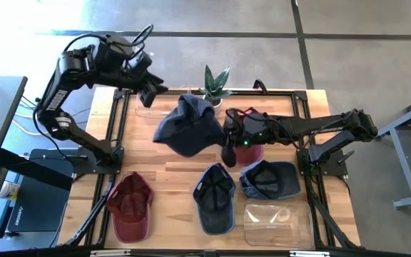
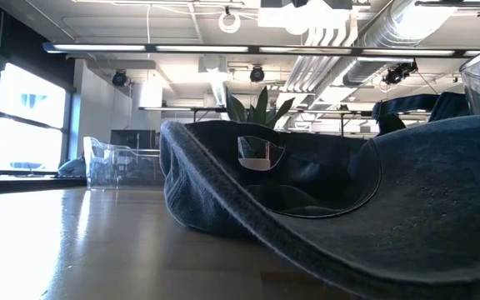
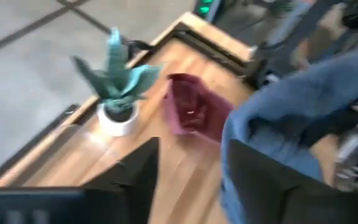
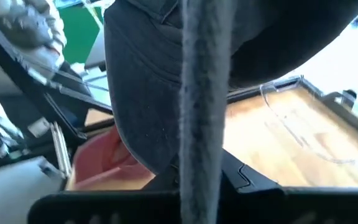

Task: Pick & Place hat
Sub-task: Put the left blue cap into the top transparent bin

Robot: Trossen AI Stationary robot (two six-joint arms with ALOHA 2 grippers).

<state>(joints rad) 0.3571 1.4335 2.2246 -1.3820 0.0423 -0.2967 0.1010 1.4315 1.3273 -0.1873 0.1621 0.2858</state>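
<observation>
Held hat [image 1: 188, 126]: dark blue, slung above the table centre, just in front of the potted plant [image 1: 215, 84], draped and sagging rather than flat. Long axis running from the plant side toward the row of caps at the near edge.

Right gripper [image 1: 228, 133]: touching the hat's edge on the side away from the left arm, just in front of the plant; fingers pinched shut on the fabric, confirmed in the right wrist view by a fold of dark cloth [image 4: 201, 93] hanging straight through the jaws. Maroon hat [image 1: 247, 133] directly beneath this gripper.

Left gripper [image 1: 150, 91]: beside the plant, on its left-arm side, clear of the hat; fingers [image 3: 135, 177] parted with nothing between them, hat cloth lying just off one finger.

Judgement: hat carried by the right arm alone; right arm the nearer and the only one engaged. Placement turns on the hat hanging below and to the left-arm side of the pinch.

Clear container [image 1: 153, 112] beside the plant, under the left gripper, a likely destination.
</observation>
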